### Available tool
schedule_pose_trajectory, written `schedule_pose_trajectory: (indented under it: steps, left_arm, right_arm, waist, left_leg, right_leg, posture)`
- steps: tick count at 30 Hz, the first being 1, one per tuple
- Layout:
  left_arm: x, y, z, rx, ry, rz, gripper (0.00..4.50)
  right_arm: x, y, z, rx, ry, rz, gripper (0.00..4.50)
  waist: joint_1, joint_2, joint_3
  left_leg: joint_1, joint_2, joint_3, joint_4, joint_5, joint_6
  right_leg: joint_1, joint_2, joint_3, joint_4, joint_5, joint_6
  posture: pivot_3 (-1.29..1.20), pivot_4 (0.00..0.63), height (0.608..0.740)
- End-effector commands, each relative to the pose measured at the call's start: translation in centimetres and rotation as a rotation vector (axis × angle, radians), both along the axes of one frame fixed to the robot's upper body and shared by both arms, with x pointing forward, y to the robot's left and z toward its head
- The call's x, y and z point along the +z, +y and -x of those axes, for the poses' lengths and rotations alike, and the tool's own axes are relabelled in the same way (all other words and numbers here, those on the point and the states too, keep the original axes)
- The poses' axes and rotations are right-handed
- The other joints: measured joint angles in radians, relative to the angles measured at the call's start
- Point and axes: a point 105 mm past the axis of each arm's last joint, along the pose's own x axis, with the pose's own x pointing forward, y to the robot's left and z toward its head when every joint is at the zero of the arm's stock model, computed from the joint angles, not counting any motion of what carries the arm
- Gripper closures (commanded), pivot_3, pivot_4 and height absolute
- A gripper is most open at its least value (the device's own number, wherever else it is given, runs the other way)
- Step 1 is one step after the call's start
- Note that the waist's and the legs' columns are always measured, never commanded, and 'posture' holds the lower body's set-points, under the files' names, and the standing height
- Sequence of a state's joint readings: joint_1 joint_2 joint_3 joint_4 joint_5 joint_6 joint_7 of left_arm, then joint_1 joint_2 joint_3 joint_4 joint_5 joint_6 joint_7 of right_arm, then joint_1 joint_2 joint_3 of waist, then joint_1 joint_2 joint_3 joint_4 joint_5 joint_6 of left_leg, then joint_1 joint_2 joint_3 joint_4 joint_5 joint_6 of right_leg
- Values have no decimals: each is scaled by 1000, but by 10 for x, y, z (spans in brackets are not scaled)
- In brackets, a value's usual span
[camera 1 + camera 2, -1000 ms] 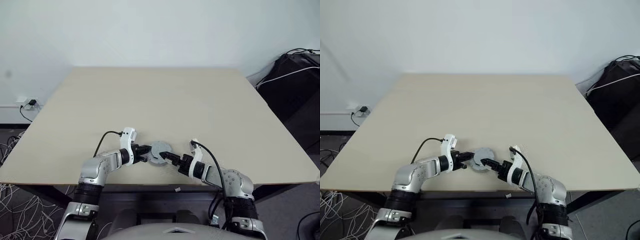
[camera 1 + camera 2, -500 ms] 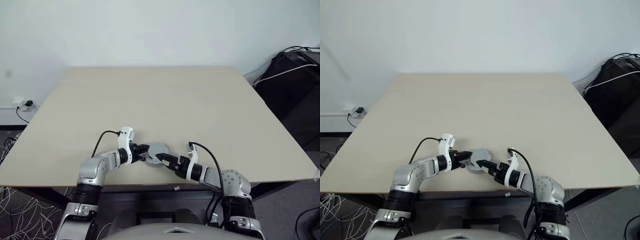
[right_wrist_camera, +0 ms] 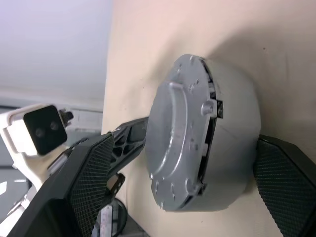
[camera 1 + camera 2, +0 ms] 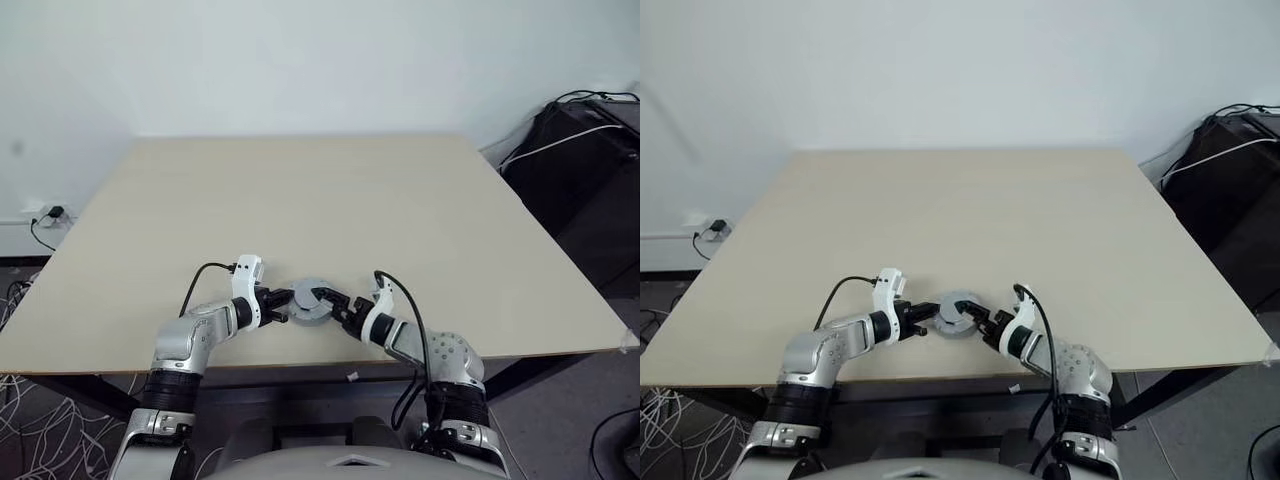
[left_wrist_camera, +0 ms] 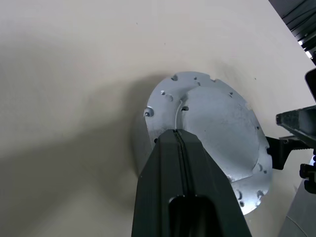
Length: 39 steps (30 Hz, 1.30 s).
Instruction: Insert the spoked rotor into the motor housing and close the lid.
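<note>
Pale wood desk, grey housing at its near edge

Beige and bare, the desk (image 4: 330, 200) stands against a plain white wall (image 4: 300, 60). Dark bags with cables (image 4: 580, 140) sit on the floor at its right; a wall socket (image 4: 45, 213) shows low on the left. The round grey motor housing (image 4: 311, 302), with its lid (image 3: 173, 143) sitting slightly ajar on top, rests near the front edge. The left hand (image 4: 277, 301), fingers pressed together, touches the housing's left side. The right hand (image 4: 331, 302) has its fingers spread wide on either side of the housing
</note>
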<state>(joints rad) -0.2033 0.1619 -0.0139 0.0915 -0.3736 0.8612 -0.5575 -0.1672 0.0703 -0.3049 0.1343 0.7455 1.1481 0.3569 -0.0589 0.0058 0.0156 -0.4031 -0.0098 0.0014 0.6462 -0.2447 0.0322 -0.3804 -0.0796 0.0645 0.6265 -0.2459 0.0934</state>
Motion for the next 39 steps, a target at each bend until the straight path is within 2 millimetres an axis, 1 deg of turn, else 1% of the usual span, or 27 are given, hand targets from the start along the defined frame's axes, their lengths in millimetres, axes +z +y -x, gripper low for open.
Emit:
schedule_pose_trajectory:
  steps: [1, 6, 13, 19, 20, 22, 26, 29, 30, 34, 39]
  left_arm:
    - [-17, -21, 18, -79, 94, 12, 4500]
    - [-17, -21, 17, -77, 93, 14, 4500]
    - [-17, -22, 17, -75, 92, 17, 4500]
    - [-18, -22, 17, -73, 92, 18, 4500]
    - [-18, -22, 17, -73, 92, 19, 4500]
    - [-18, -22, 18, -73, 92, 19, 4500]
    - [-18, -22, 18, -72, 91, 21, 4500]
    - [-18, -23, 17, -72, 90, 22, 4500]
    - [-18, -23, 17, -72, 90, 22, 4500]
    - [-18, -23, 17, -70, 89, 24, 4500]
    - [-18, -24, 18, -68, 89, 30, 4500]
  right_arm:
    - [44, 36, 10, 165, -108, -201, 26]
    - [46, 38, 12, 180, -104, -215, 26]
    - [34, 34, 10, 166, -84, -120, 26]
    - [30, 32, 7, 143, -79, -89, 26]
    - [30, 32, 7, 143, -79, -89, 413]
    - [31, 32, 7, 146, -82, -90, 877]
    - [33, 32, 11, 162, -83, -95, 2209]
    - [33, 34, 14, 176, -81, -97, 3084]
    - [33, 34, 16, 185, -77, -95, 3158]
    - [28, 35, 23, 219, -53, -67, 3158]
    - [23, 33, 24, 209, -33, -41, 3158]
  waist:
    - [1, 1, -1]
    - [0, -1, -2]
    - [0, -1, -2]
    - [0, -1, -2]
    - [0, -1, -2]
    - [0, -1, -2]
    - [1, -1, -2]
    - [4, -1, -2]
    - [5, -1, -2]
    - [7, -1, -2]
    - [8, -1, -2]
  left_leg:
    - [-1, 0, -1, 0, 0, 0]
    - [-7, -1, -2, 0, 0, -2]
    - [-8, -1, -2, 0, 0, -2]
    - [-8, -1, -2, 1, 1, -2]
    - [-8, -1, -2, 1, 1, -2]
    - [-8, -1, -2, 1, 1, -2]
    - [-8, -1, -2, 1, 1, -2]
    - [-8, -1, -2, 1, 2, 0]
    - [-8, -1, -2, 1, 2, -1]
    - [-8, -1, -2, 1, 1, -2]
    - [-8, -1, -2, 1, 2, -1]
  right_leg:
    - [-1, 1, 0, 0, -1, -1]
    - [-7, 3, 0, 0, -3, -4]
    - [-9, 3, 0, 0, -3, -3]
    - [-8, 4, 0, 0, -2, -2]
    - [-8, 4, 0, 0, -2, -2]
    - [-8, 5, 0, 1, -2, -1]
    - [-9, 5, 0, 0, -2, -1]
    - [-9, 5, 0, 0, -2, -2]
    - [-9, 5, 1, 0, -2, -1]
    - [-9, 5, 1, 0, -2, -1]
    - [-9, 6, 1, 0, -2, -1]
  posture:
    - [0, 0, 740]
    - [0, 0, 740]
    - [0, 0, 740]
    - [0, 0, 740]
    - [0, 0, 740]
    - [0, 0, 740]
    - [0, 0, 740]
    - [0, 0, 740]
    - [0, 0, 740]
    - [0, 0, 740]
    - [0, 0, 740]
